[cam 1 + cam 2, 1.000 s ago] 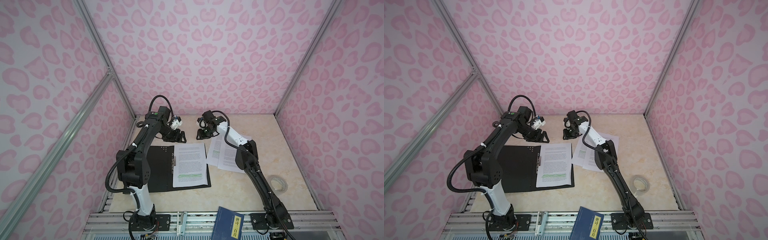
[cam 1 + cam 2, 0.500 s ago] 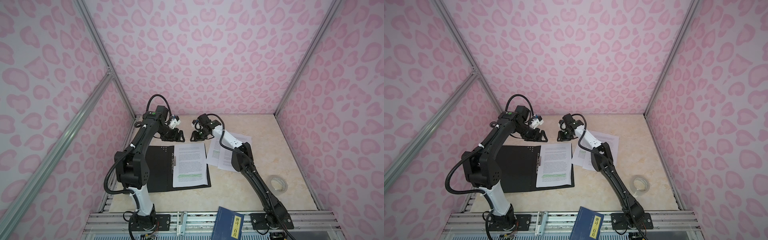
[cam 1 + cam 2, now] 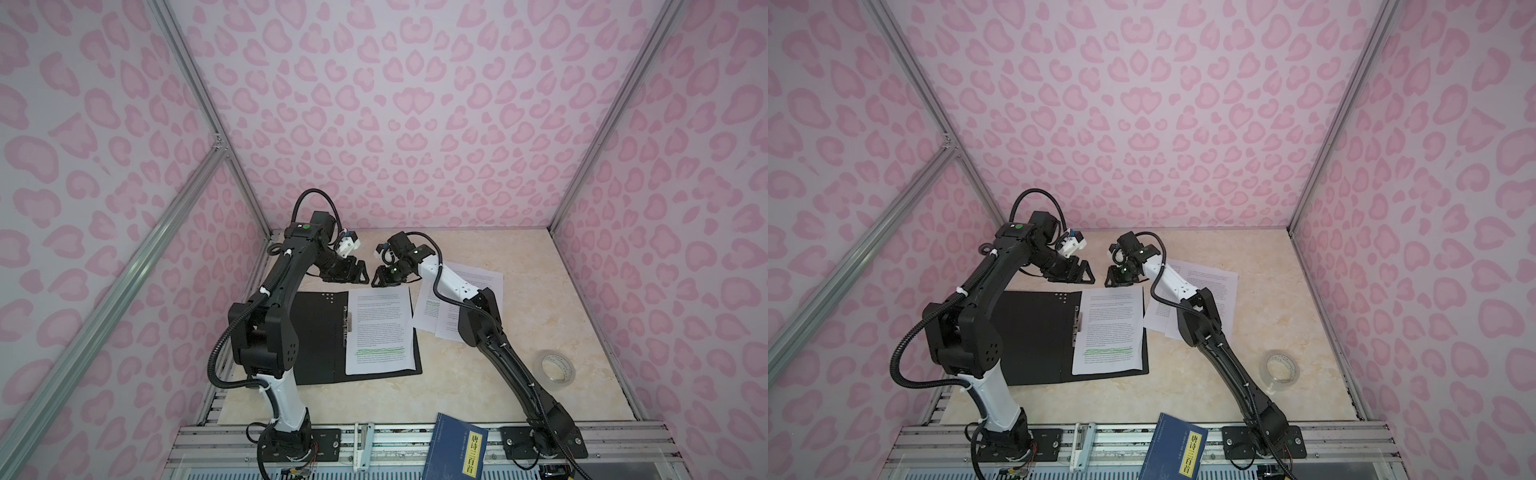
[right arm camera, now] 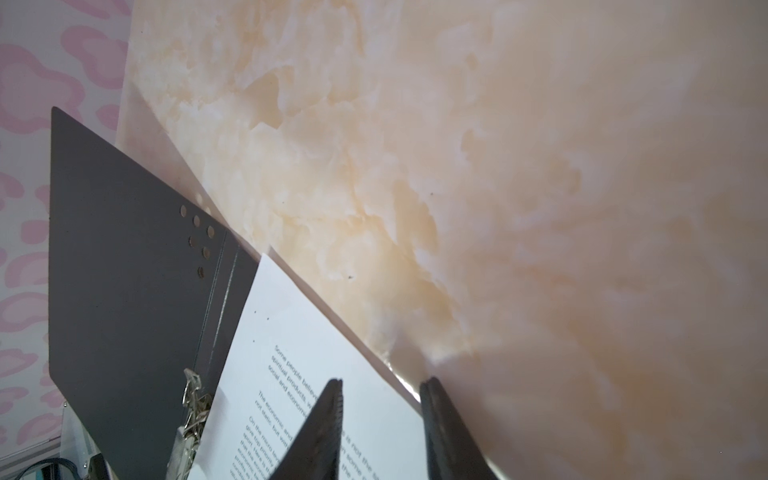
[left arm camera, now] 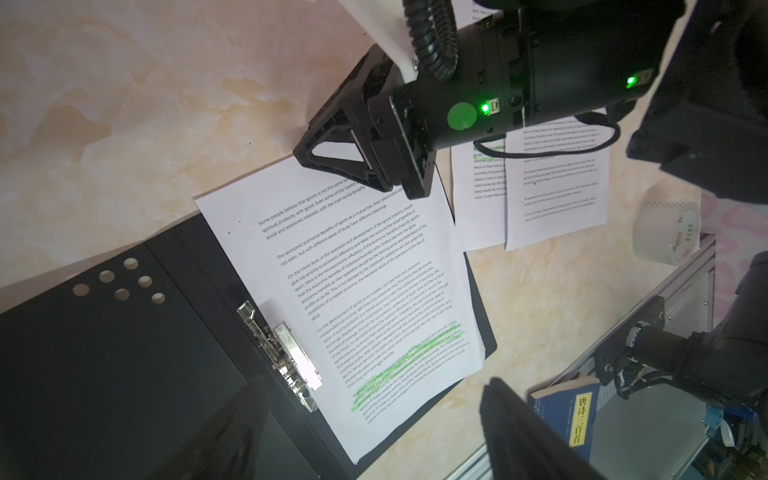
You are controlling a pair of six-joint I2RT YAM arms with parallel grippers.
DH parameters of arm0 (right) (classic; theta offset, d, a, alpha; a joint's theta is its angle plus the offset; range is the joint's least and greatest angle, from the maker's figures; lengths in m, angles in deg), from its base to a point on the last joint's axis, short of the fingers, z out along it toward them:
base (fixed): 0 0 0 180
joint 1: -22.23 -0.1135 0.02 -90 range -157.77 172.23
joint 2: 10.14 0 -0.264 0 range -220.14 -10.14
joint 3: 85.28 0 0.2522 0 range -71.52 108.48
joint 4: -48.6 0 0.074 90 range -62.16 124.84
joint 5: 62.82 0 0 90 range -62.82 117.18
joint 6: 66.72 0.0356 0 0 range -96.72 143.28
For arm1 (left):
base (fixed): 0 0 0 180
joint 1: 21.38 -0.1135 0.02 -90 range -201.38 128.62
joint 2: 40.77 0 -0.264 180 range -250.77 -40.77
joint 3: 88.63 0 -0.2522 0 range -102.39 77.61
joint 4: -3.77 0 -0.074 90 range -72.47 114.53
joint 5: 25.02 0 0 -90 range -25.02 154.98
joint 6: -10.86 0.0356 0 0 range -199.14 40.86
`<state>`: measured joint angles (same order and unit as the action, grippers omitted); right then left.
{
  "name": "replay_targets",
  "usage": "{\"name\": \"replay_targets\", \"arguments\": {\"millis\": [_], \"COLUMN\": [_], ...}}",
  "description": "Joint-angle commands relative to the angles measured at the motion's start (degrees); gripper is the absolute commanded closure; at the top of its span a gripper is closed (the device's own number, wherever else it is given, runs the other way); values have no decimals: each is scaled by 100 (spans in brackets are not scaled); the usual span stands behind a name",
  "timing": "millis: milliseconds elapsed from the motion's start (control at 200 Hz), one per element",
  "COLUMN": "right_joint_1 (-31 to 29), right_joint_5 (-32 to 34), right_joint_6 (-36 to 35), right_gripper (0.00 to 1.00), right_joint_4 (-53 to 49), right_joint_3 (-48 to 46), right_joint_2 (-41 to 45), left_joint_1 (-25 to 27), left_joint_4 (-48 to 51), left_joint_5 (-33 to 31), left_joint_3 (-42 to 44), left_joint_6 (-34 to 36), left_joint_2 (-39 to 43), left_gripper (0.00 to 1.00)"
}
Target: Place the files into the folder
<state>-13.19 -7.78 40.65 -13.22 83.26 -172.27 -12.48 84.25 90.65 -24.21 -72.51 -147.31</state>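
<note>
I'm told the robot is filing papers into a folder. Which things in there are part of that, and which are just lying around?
Part of the job:
open black folder with a metal clip
white printed sheet with green highlighting lying in it
two more white printed sheets beside it

Just lying about:
blue book with a yellow label
roll of clear tape

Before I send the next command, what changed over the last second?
The right gripper slid toward the left gripper and now sits at the far edge of the sheet lying in the open folder, jaws apart, holding nothing. The left gripper barely moved and is open. Nothing was picked up or released. The sheet, the folder and the two loose sheets stayed put.
</note>
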Motion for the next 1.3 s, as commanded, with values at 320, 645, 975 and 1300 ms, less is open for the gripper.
{"name": "replay_targets", "arguments": {"millis": [320,645,975,1300], "right_joint_1": [-84,45,315,114], "right_joint_5": [-172,291,921,197], "right_joint_6": [4,214,378,942], "right_gripper": [66,65,70,70], "right_joint_4": [-257,72,-239,788], "right_joint_3": [0,19,-1276,-6580], "right_joint_2": [-101,282,2542,5969], "left_joint_1": [-21,-47,41,1097], "left_joint_4": [54,59,66,-468], "left_joint_5": [142,76,-17,-242], "left_joint_3": [-16,-90,23,1125], "left_joint_6": [40,13,198,393], "left_joint_2": [34,98,475,407], "left_gripper": [16,16,16,17]}}
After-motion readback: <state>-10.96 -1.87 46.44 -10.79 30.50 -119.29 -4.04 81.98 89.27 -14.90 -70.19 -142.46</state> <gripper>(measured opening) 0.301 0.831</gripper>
